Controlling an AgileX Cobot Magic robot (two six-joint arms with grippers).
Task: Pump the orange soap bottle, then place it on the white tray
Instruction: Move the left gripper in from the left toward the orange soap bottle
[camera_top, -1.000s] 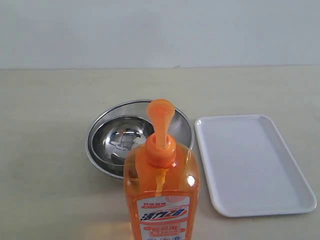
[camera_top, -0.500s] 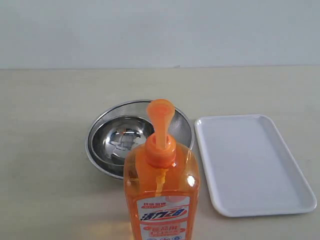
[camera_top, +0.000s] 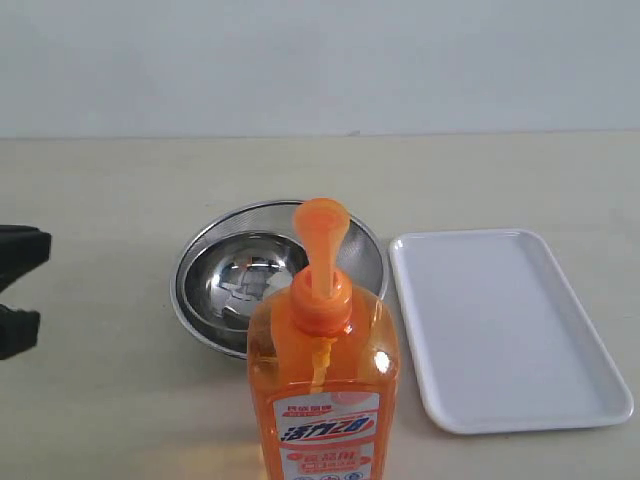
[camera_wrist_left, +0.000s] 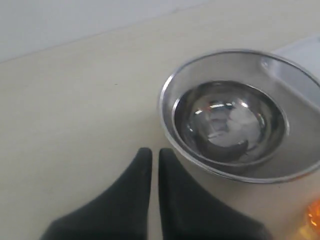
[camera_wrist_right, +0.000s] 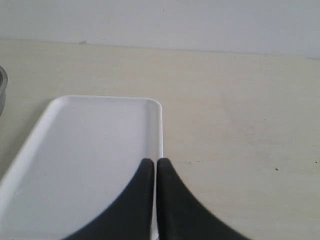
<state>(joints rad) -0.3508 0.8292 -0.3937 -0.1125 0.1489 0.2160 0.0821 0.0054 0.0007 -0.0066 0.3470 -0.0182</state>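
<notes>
The orange soap bottle (camera_top: 322, 370), of translucent plastic with a rounded pump head (camera_top: 321, 232), is stood upright on the beige tabletop (camera_top: 100, 180), untouched by either pair of jaws. Blue lettering ending in "28" is read on its white-and-red label (camera_top: 327, 428). A polished round steel bowl (camera_wrist_left: 295, 145) is seen just ahead of the left jaws, which are pressed together and empty. The smooth, round-cornered white tray (camera_wrist_right: 90, 150) is seen ahead of the right jaws, likewise closed on nothing.

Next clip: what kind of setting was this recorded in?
Probably a staged lab or test bench rather than a real kitchen: a bare beige table against a blank white wall, holding an orange soap bottle, a steel bowl and a white tray.
</notes>
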